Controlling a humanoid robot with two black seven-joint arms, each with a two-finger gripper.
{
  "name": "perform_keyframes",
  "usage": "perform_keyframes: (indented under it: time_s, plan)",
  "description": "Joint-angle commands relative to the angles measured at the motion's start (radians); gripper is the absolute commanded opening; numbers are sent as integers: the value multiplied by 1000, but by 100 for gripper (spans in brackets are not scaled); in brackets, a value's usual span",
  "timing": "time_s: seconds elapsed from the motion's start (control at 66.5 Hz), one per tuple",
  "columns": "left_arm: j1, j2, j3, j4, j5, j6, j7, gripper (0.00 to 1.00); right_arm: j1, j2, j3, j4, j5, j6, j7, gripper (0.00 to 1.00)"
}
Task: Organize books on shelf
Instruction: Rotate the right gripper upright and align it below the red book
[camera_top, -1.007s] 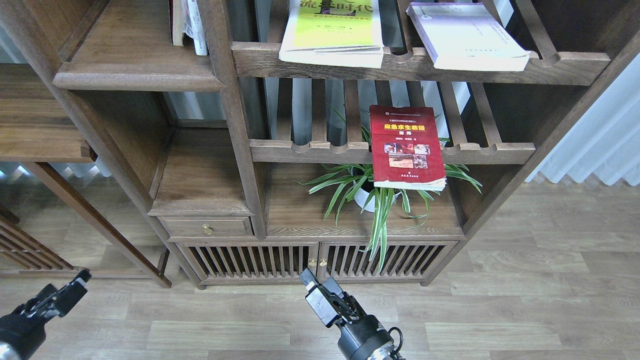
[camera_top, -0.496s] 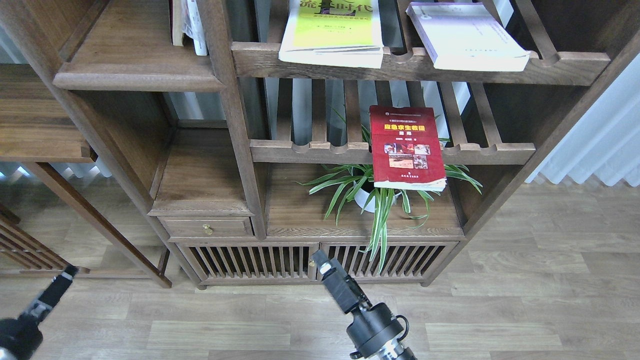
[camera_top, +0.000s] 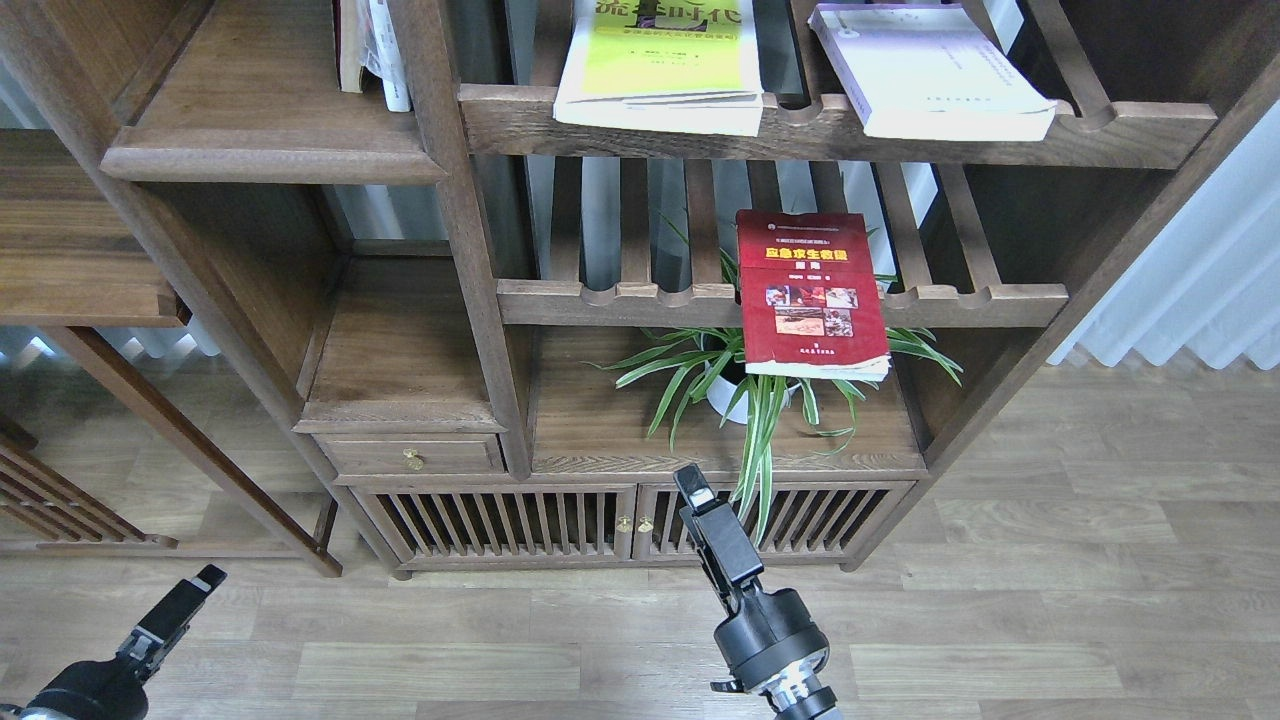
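A red book (camera_top: 810, 295) with a yellow title lies flat on the middle slatted rack, its lower end hanging over the front rail. A yellow-green book (camera_top: 655, 62) and a pale lavender-white book (camera_top: 925, 70) lie on the upper slatted rack. The solid dark-brown shelf (camera_top: 260, 125) with a moulded front edge is at the upper left. My right gripper (camera_top: 691, 484) points up in front of the low cabinet, below the red book, and holds nothing. My left gripper (camera_top: 207, 578) is low at the left over the floor, empty. Both are seen edge-on.
A few books (camera_top: 372, 50) stand at the back right of the solid shelf. A potted spider plant (camera_top: 745, 390) sits under the red book. A slatted-door cabinet (camera_top: 630, 520) and a small drawer (camera_top: 412, 455) lie below. A side table (camera_top: 70, 250) is at the left.
My right gripper has risen and moved right, towards the cabinet front and the plant. My left gripper has shifted right and slightly lower. The books have not moved.
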Motion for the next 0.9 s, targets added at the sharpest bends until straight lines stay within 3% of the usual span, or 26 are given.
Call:
perform_keyframes:
  time_s: [0.0, 0.887]
  plan:
    - [0, -32, -8, 15, -16, 0, 1, 100, 0, 0, 8, 0, 3, 4, 3, 99]
    - [25, -37, -14, 12, -21, 0, 3, 100, -10, 0, 24, -16, 1, 33, 1, 99]
